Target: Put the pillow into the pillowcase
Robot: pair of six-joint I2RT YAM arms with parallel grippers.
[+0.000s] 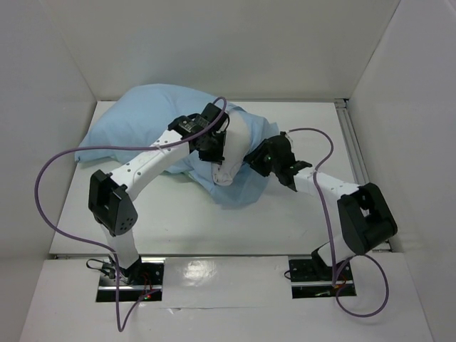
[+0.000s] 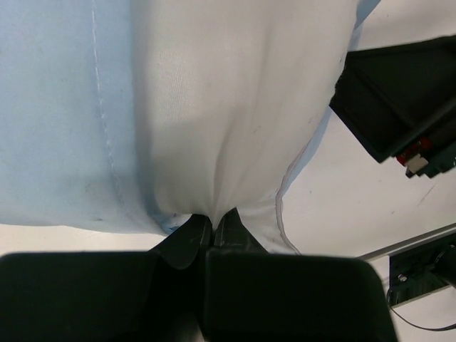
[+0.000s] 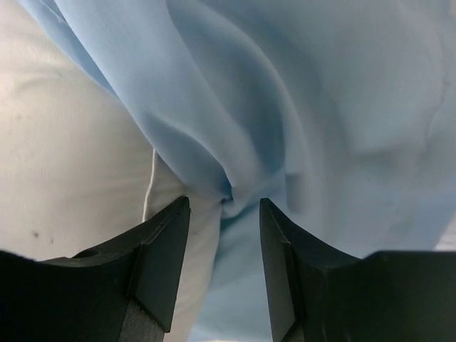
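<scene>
Overhead, item one: the pillowcase (image 1: 153, 117), pale blue face up, lies rumpled and bulging on the white worktop (image 1: 178, 221), running from the far left corner toward the centre. Item two: the pillow (image 1: 234, 139), white. Only one end shows, poking out of the blue cloth at the centre, and the blue cloth lies over the rest. Item three: left end effector (image 1: 216, 155), set on that exposed white end. From above its fingertips are hidden under the wrist. The left wrist view alone shows the jaws clenched together on a pinch of white pillow fabric, which fans away from the nip in taut creases. The stitched blue pillowcase lies alongside to the left, and a black part of the right arm (image 2: 399, 100) sits at the upper right. Item four: right end effector (image 1: 254, 161), just beside the pillow on its right. The overhead view does not show its grip. The right wrist view shows the jaws standing parted, with a fold of blue cloth bunched in the gap, not clamped, and white pillow fabric to its left.
</scene>
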